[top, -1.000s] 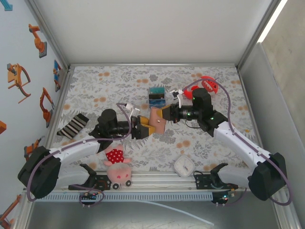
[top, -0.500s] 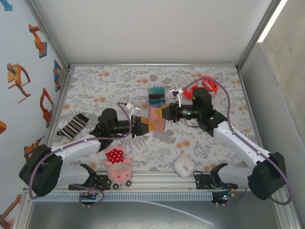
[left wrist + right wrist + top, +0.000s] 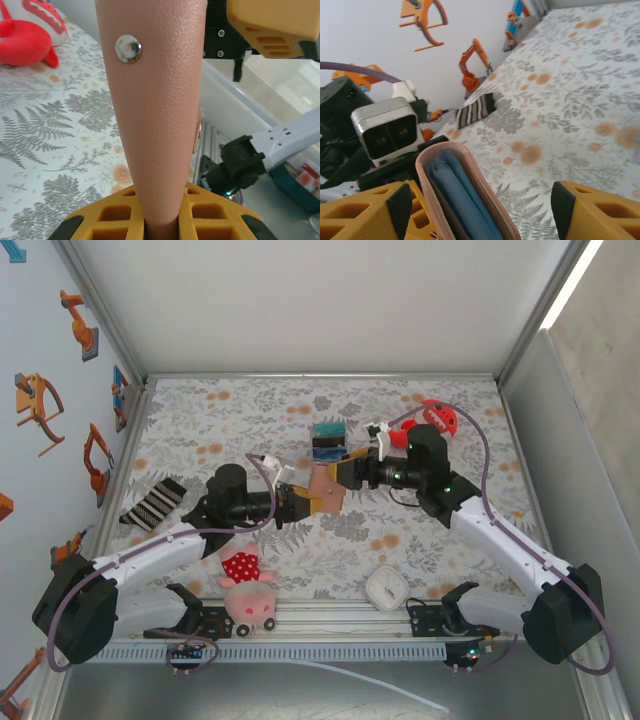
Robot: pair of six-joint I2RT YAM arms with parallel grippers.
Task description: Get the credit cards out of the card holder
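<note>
The card holder [image 3: 326, 489], a tan leather wallet with a metal snap [image 3: 128, 48], hangs above the middle of the table. My left gripper [image 3: 303, 502] is shut on its left end, and its yellow fingers [image 3: 210, 220] pinch the leather from both sides. My right gripper [image 3: 346, 473] stands open at the wallet's right end. In the right wrist view the card holder [image 3: 451, 165] shows its blue-grey lining [image 3: 465, 200] between that gripper's spread fingertips [image 3: 400, 202], close to the left one. The credit cards are hidden inside the folds.
A teal-striped box [image 3: 328, 440] sits just behind the wallet, and a red toy [image 3: 440, 418] lies at the back right. A black-and-white striped cloth [image 3: 155, 502] lies at the left. A plush pig [image 3: 248, 592] and a white clock [image 3: 385, 587] sit near the front edge.
My left gripper has closed on the card holder. My right gripper has let go of it and opened wide. The wallet has shifted slightly left and back.
</note>
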